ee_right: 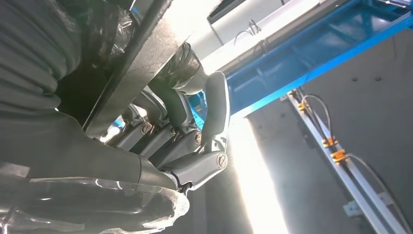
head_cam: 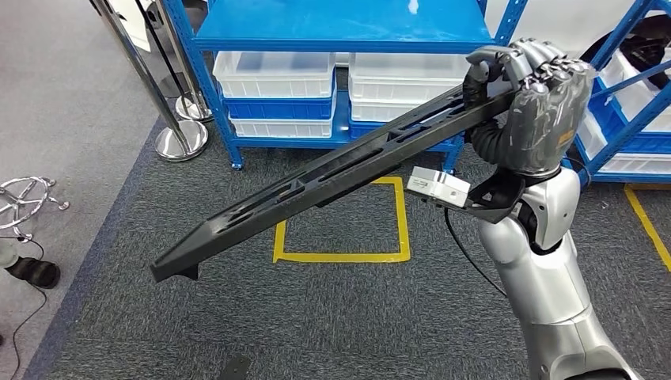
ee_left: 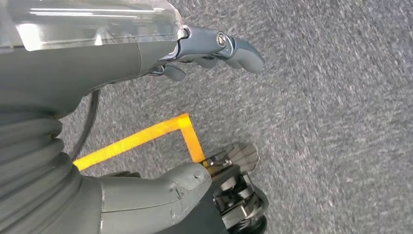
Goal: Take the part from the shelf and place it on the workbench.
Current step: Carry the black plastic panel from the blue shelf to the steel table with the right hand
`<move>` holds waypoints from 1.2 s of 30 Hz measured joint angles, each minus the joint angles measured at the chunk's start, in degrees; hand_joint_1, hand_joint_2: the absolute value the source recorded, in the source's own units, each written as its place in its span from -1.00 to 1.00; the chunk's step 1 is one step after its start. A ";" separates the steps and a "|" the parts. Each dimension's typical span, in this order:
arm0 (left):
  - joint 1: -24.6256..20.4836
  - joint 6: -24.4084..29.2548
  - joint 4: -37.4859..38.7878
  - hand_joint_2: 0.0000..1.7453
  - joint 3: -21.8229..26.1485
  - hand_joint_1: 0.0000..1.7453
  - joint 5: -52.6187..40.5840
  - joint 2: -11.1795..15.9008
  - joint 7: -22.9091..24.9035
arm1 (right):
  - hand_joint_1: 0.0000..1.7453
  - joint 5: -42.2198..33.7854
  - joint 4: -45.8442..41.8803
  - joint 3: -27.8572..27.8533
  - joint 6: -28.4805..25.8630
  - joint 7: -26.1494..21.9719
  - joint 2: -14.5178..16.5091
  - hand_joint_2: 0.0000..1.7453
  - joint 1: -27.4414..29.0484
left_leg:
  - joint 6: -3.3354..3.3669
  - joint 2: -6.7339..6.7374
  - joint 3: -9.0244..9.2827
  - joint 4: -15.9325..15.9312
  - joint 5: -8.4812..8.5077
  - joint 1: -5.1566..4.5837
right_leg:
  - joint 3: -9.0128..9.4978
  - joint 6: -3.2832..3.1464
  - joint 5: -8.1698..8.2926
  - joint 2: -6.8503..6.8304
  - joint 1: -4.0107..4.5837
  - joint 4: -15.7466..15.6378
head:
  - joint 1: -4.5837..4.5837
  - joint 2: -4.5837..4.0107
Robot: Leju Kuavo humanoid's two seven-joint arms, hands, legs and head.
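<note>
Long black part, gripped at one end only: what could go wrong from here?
1. The right robot hand grips the long black part at one end, and the free end slopes toward the carpet; it may twist or slip in the grip.
2. Turning could swing the free end into the chrome stanchions or the blue shelf.
3. The left robot hand hangs over the floor and gives no support.
</note>
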 joint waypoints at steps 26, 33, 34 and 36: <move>-1.13 0.13 -0.03 1.00 -0.24 -1.00 -0.03 -0.23 -0.05 | 1.00 0.75 -1.23 0.24 -0.23 1.03 -0.33 1.00 4.75 | 1.77 0.28 2.33 -1.08 -2.50 -0.48 | -5.75 2.49 3.23 -0.15 -1.40 9.72 | 0.03 0.00; -0.54 0.66 -0.02 1.00 -0.24 -1.00 0.73 -0.43 -1.15 | 1.00 -6.29 -0.75 0.57 2.37 0.74 -0.30 1.00 4.61 | -0.79 -0.05 -1.60 2.77 -3.21 0.29 | -1.81 -0.60 0.78 -0.23 -0.73 0.56 | -0.13 0.00; -0.46 0.72 -0.02 1.00 -0.24 -1.00 0.80 -0.50 -1.29 | 1.00 -7.17 -0.70 0.60 2.63 0.60 -0.29 1.00 4.56 | -1.07 -0.09 -2.43 5.28 -5.77 0.41 | -2.36 -0.91 1.35 -0.28 -0.72 0.51 | -0.14 0.00; -0.42 0.84 -0.02 1.00 -0.24 -1.00 0.89 -0.61 -1.47 | 1.00 -8.72 -0.62 0.64 3.10 0.40 -0.28 1.00 4.52 | -1.40 -0.11 -4.28 12.28 -10.68 0.50 | -3.61 -1.16 2.40 -0.29 -0.53 0.52 | -0.14 0.00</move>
